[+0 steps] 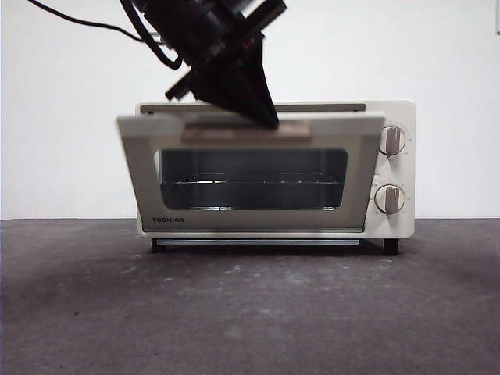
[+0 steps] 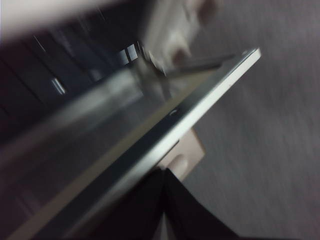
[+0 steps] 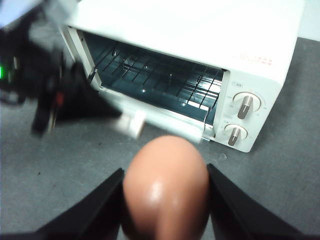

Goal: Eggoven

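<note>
Our left gripper [image 1: 269, 121] is closed against the oven door's tan handle [image 1: 293, 131], holding the door part open. Our right gripper [image 3: 165, 200] pinches the egg [image 3: 165, 187], near side of the toaster oven [image 3: 200, 30]; the rack [image 3: 160, 80] lies straight beyond it.

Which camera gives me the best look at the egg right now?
The right wrist view: the egg fills the foreground, clamped in the right hand, facing the oven. The front view and left wrist view do not show the egg at all.
</note>
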You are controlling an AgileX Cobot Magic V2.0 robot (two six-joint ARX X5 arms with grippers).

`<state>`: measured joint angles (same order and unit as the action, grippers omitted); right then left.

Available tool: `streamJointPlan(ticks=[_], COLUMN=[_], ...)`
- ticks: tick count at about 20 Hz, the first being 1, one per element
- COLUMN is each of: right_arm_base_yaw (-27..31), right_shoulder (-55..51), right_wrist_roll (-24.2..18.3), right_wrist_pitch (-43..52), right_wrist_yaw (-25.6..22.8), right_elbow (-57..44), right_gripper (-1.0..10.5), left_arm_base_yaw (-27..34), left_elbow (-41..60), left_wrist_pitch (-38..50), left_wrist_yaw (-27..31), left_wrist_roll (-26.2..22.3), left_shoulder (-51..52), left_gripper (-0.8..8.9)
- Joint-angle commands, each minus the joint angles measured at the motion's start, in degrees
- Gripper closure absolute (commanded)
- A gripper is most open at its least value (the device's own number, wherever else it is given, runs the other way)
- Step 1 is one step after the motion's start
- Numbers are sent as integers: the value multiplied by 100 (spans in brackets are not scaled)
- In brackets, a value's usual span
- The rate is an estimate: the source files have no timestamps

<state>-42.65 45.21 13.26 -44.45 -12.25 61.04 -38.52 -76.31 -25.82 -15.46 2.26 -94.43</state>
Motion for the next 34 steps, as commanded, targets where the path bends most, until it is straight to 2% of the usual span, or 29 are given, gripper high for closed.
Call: streamJointPlan(ticks=[1,9,14,19,24,29,34], right_arm_base_yaw=[-44,-44,-44,-20,26,188,391], right_shoulder=[39,85,479,1333,2511,3748,4669], right_wrist_roll=[-63,-57,20,118,260,514,627], right_wrist_pitch=[120,195,313,1259,2463,3633,4529], right_wrist_yaw=[-22,-22,92,664,1193,1447,1526], right_elbow=[96,94,92,90,90,90,92], right_gripper=[944,944,944,944,944,944,944], left_arm_base_yaw=[-142,-540,-448,157,1152,1904,2170], left_elbow=[33,33,33,114,1102,2035,2367], left_wrist_pitch=[-308,-1156,-1163,-1189,-1196,-1276,-1812], left_wrist_yaw=[175,173,175,175,166,-236,-407], left_wrist_roll=[-72,-70,-44,-4,63,170,184], left_shoulder=[-260,-114,597,1845,3359,4664,5530], left_gripper=[806,806,806,807,807,807,807])
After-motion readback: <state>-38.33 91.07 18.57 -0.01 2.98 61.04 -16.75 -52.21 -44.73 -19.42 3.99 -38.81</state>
